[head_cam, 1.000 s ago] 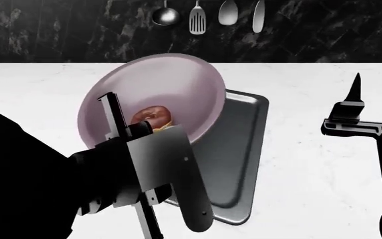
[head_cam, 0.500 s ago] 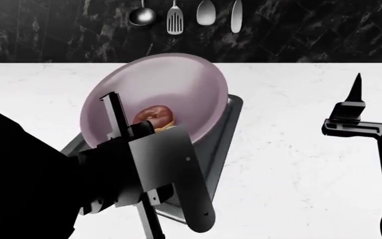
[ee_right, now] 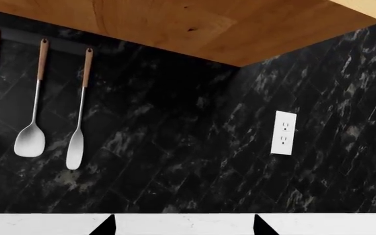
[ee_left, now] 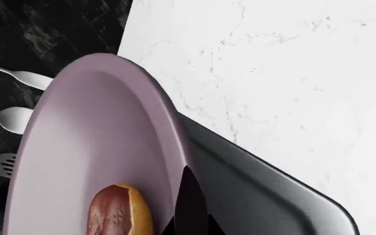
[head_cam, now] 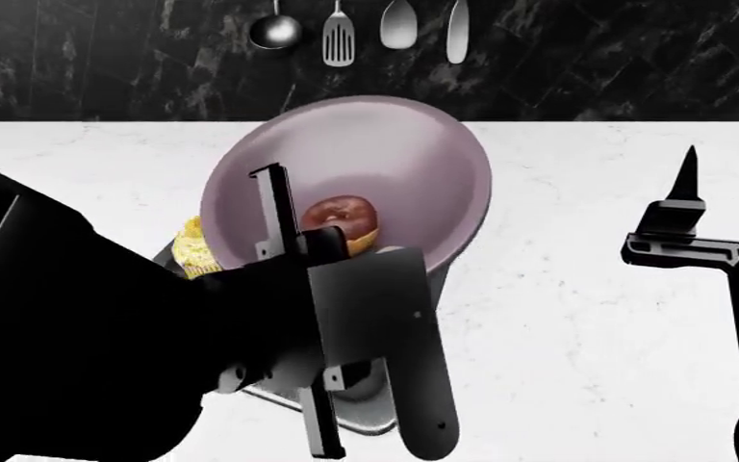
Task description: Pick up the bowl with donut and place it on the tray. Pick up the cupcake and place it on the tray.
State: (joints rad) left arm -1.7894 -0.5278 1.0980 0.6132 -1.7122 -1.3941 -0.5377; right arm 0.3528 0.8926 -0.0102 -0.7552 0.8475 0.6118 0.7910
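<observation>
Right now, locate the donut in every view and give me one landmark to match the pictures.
Head view: the donut sits low inside the tilted bowl, just above the left gripper.
Left wrist view: it shows at the bottom edge, inside the bowl, partly cut off.
Right wrist view: not in it; only wall and the hanging utensils show.
Shared landmark: those utensils, also visible beside the bowl in the left wrist view.

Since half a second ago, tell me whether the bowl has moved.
Yes. Judged against the hanging ladle, which stayed put in the head view, the bowl has shifted to the right.
</observation>
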